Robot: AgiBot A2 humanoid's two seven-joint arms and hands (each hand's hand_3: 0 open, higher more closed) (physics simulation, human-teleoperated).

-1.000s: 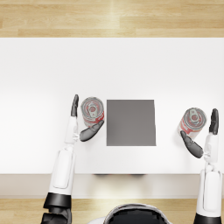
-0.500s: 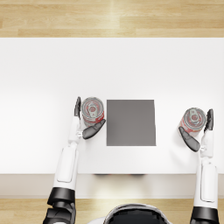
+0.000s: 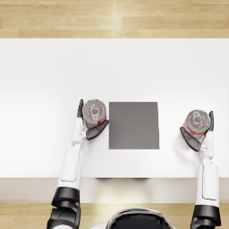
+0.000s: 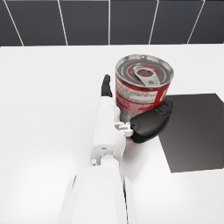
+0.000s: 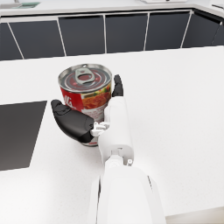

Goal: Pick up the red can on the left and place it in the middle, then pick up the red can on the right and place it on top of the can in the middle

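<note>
White tabletop is carrying an upright red metal can (image 3: 95,113) just left of the dark square mat (image 3: 133,125); the left hand (image 3: 87,124) is cupping it, fingers closing round. The right hand (image 3: 199,134) is likewise cradling the other red can (image 3: 197,122).

Left can (image 3: 95,112): red label, silver lid. Right can (image 3: 197,122): red label, silver lid. Mat (image 3: 133,125): dark grey. Table (image 3: 53,71): white. Hands: dark; forearms: white.
</note>
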